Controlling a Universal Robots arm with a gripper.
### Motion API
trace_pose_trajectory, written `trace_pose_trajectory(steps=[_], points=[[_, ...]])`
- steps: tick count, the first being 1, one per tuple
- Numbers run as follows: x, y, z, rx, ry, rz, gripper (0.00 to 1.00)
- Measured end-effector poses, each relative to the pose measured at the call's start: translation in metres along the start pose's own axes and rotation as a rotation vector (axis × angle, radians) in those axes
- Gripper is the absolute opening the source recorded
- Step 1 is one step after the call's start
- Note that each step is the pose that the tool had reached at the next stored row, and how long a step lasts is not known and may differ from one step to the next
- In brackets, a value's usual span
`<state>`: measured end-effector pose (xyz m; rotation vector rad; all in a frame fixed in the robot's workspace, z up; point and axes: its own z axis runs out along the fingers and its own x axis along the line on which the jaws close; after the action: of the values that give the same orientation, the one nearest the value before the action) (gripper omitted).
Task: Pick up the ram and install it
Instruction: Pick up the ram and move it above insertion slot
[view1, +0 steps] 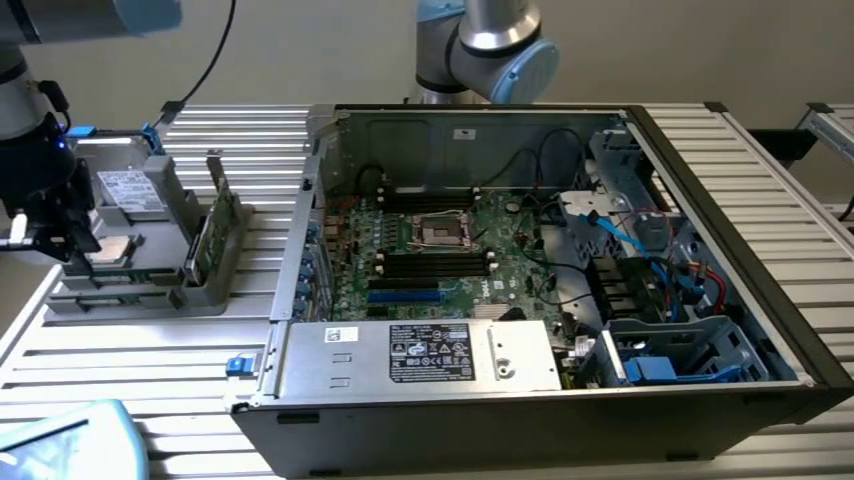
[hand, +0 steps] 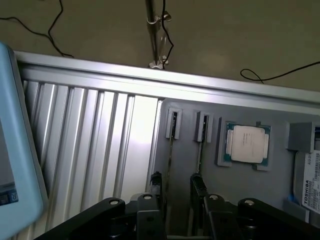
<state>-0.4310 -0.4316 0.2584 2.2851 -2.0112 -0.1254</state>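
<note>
My fingers stand apart, with the edge-on ram between them. It looks light, stiff, thin and fragile; I'd pinch its flat faces.

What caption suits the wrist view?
Open black gripper above thin edge-on ram stick slotted in grey plastic tray, square silver processor alongside.
</note>
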Motion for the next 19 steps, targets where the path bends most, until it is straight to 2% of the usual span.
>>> trace_pose_trajectory(steps=[19], points=[[0.004,-0.0068,0.0341,0.0004,0.0012,-0.009,0.37]])
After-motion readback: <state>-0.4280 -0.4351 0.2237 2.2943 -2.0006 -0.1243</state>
